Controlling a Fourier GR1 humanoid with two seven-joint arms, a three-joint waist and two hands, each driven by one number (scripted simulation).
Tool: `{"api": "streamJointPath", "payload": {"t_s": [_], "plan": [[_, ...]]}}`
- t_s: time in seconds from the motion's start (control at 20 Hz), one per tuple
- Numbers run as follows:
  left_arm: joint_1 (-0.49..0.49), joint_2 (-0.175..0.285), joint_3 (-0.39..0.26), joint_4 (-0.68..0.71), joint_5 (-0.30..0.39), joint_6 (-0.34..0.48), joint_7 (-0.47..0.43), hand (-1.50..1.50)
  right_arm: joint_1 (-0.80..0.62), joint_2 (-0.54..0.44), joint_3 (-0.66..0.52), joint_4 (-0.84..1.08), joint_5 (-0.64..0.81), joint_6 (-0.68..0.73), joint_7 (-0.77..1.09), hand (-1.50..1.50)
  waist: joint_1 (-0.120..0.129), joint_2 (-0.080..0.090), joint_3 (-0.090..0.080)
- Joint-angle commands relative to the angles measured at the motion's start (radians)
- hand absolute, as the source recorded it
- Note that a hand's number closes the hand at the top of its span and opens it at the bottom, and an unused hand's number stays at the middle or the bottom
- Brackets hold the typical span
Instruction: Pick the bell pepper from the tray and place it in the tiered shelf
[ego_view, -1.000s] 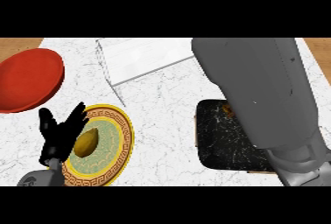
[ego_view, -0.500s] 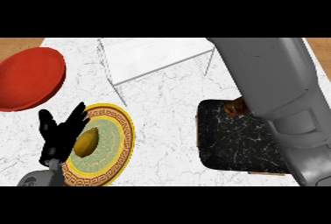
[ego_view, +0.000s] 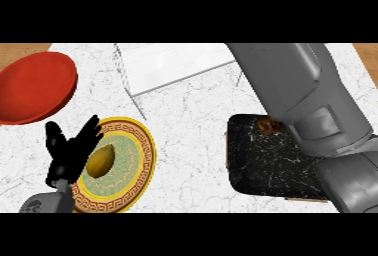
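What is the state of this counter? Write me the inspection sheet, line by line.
Surface: white marble counter.
Job's things: black tray at right; brown-orange item, possibly the bell pepper, at its far edge, mostly hidden by the right forearm; white tiered shelf at the far side.
Clutter: red plate far left; gold-rimmed plate holding a yellow fruit.
Hands: left hand open, resting, fingers up, over the gold-rimmed plate's left edge; right hand not in view.
Cables: nothing seen.
Surroundings: wood-coloured strips past the counter's far corners.
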Motion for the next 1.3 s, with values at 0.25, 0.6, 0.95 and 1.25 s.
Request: {"api": "streamJointPath", "payload": {"t_s": [0.25, 0.6, 0.95, 1.25], "plan": [[-0.038, 0.025, 0.025, 0.027, 0.012, -0.017, 0.017, 0.00, -0.032, 0.004, -0.038, 0.171, 0.030, -0.145, -0.169, 1.50, 0.011, 0.008, -0.001], [-0.019, -0.043, -0.027, 0.024, -0.040, 0.031, -0.020, 0.00, -0.066, 0.010, -0.071, 0.225, 0.007, -0.097, -0.213, 1.50, -0.003, 0.002, 0.000], [0.013, -0.017, -0.005, -0.003, -0.019, 0.006, -0.026, 0.00, -0.096, -0.001, -0.153, 0.261, -0.044, -0.169, -0.151, 1.50, 0.010, 0.002, 0.000], [-0.019, -0.027, -0.020, 0.004, -0.028, 0.011, 0.006, 0.00, -0.096, -0.037, -0.261, 0.272, -0.138, -0.198, -0.177, -1.50, 0.018, 0.010, 0.000]]}}
